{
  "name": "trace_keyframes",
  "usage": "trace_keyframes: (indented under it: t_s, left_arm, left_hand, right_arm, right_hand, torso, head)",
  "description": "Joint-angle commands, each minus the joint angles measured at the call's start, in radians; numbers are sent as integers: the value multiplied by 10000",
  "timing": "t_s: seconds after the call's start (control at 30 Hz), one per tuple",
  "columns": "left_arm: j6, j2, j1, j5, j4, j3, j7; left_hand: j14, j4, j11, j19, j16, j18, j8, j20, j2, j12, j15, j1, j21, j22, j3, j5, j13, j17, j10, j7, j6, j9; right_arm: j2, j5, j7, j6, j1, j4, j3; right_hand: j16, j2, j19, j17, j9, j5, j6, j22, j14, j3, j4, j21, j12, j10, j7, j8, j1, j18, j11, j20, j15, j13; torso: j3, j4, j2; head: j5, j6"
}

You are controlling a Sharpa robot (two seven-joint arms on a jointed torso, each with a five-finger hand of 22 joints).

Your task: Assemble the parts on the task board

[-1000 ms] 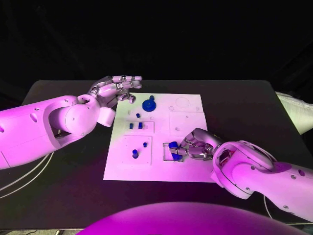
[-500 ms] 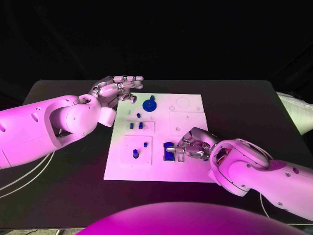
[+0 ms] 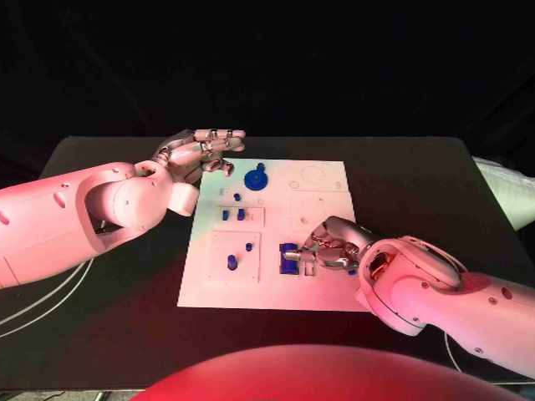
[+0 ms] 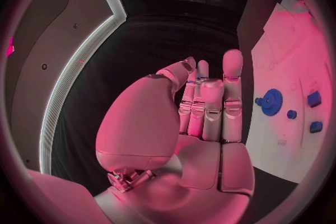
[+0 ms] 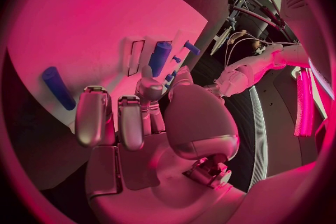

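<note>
The white task board lies mid-table. My right hand is low over its near middle. In the right wrist view a fingertip rests on the end of a blue cylinder beside a slot; the same cylinder shows at the fingertips from the head view. Another blue cylinder lies loose on the board. My left hand hovers at the board's far left corner, fingers straight and holding nothing. A blue gear stands near it.
Two small blue pegs stand in the board's left middle, and further blue pieces sit in the near-left recess. The gear and small pieces also lie beside my left hand. Black table surrounds the board.
My right hand has carried the blue cylinder leftward towards the slot in the board's near middle. The left hand has stayed still.
</note>
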Motion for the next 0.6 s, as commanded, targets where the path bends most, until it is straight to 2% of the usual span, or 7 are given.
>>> trace_keyframes:
  t_s: [0.03,0.17,0.3,0.47,0.6]
  left_arm:
    - [193,7,3,-24,30,7,31]
    - [199,7,3,-24,34,7,27]
    - [201,-4,3,-24,34,7,29]
    - [188,-38,3,-24,26,5,31]
    - [183,-46,3,-24,14,2,34]
  left_hand:
    - [-65,3,0,-100,-45,173,34,-2,82,36,13,-29,-20,-8,-36,-30,8,-9,-56,31,-59,-12]
    - [-65,3,0,-100,-45,173,34,-2,82,36,13,-29,-20,-8,-36,-30,8,-9,-56,31,-59,-12]
    - [-65,3,0,-100,-45,173,34,-2,82,36,13,-29,-20,-8,-36,-30,8,-9,-56,31,-59,-12]
    - [-65,3,0,-100,-45,173,34,-2,82,36,13,-29,-20,-8,-36,-30,8,-9,-56,31,-59,-12]
    - [-65,3,0,-100,-45,173,34,-2,82,36,13,-29,-20,-8,-36,-30,8,-9,-56,31,-59,-12]
  right_arm:
    - [9,-458,49,98,-3,33,-5]
    - [-40,-655,65,-126,-4,73,-7]
    - [-301,-654,240,-564,-7,236,-2]
    - [-1083,-231,452,-734,19,620,34]
    - [-1749,-157,423,-487,109,763,50]
  right_hand:
    - [25,55,6,281,87,248,44,26,656,231,-334,0,120,125,-68,36,831,-76,-54,-64,-92,173]
    - [22,101,6,279,169,363,36,32,654,431,-732,-2,195,160,-72,41,1642,-77,-71,-88,-112,291]
    - [27,151,6,293,169,502,-130,36,656,499,-827,-3,170,152,-8,-81,1896,-81,-27,-76,-79,314]
    - [26,217,2,296,122,842,-355,38,655,524,-819,-7,97,125,93,-304,2030,-83,50,-31,-19,308]
    - [24,240,-13,295,78,949,-442,17,653,510,-772,-21,6,92,141,-419,2035,-79,90,-2,14,259]
  torso:
    - [-1,0,6]
    - [-5,8,0]
    - [12,-9,-5]
    - [16,-69,-18]
    - [31,-171,-44]
  head:
    - [-9,2]
    - [-19,2]
    - [-3,2]
    - [-66,2]
    - [-75,2]
